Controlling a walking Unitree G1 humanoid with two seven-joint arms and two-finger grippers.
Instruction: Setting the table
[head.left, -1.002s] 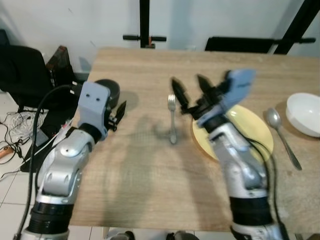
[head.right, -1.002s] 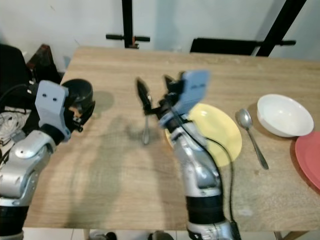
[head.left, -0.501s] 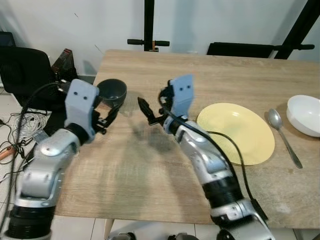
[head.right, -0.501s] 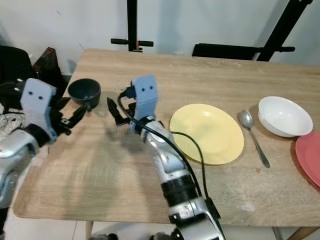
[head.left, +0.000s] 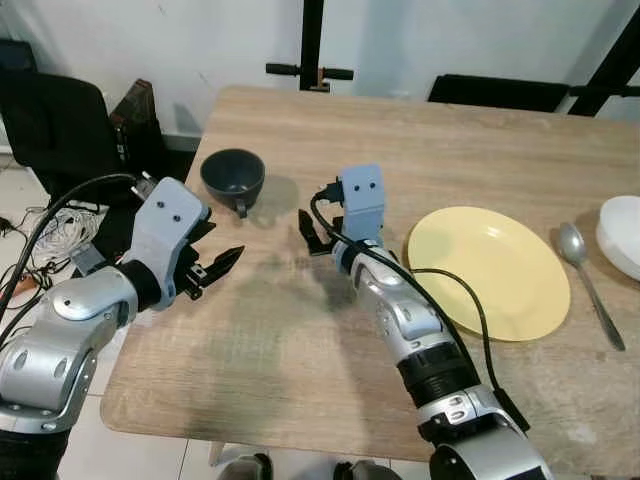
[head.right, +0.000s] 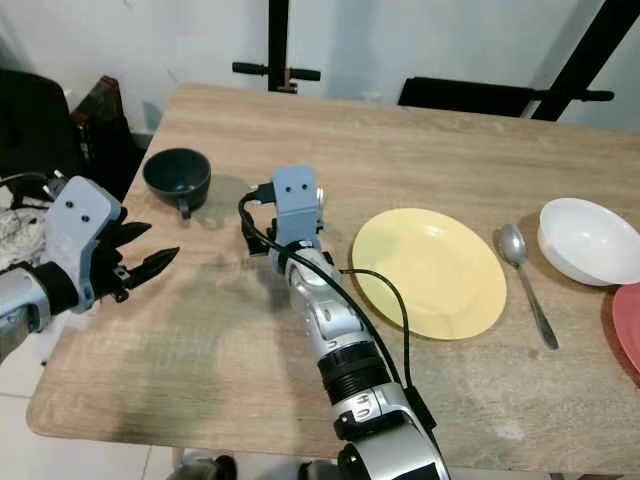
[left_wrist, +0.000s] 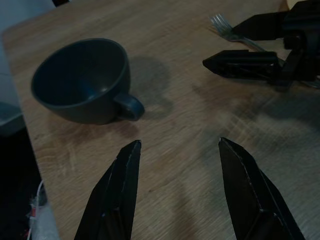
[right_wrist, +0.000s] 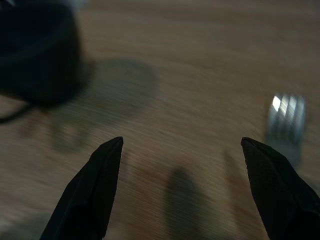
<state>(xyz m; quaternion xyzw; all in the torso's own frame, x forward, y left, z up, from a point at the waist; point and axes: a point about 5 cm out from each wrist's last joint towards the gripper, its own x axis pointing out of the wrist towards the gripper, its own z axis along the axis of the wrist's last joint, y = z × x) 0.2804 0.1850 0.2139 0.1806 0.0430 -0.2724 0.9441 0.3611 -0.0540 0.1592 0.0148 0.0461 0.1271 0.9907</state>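
Note:
A dark cup (head.left: 232, 177) stands upright near the table's far left, with its handle toward me. My left gripper (head.left: 222, 255) hovers open just in front of it, above the wood; the left wrist view shows the cup (left_wrist: 82, 80) beyond the parted fingertips (left_wrist: 131, 150). My right gripper (head.left: 312, 225) is open and low over the table, right of the cup. A fork's tines (right_wrist: 286, 112) lie beside its fingers, and my right arm covers the rest of the fork. The yellow plate (head.left: 488, 272) lies to the right, with a spoon (head.left: 590, 285) beyond it.
A white bowl (head.right: 590, 240) and the rim of a red plate (head.right: 632, 335) sit at the far right. A black chair (head.left: 50, 120) and floor cables (head.left: 45, 225) are off the table's left edge (head.left: 150, 330). Black stand legs (head.left: 310, 70) rise behind the table.
My right gripper has swung left, away from the plate and past the fork toward the cup. My left gripper has drawn back from the cup. The camera has also shifted.

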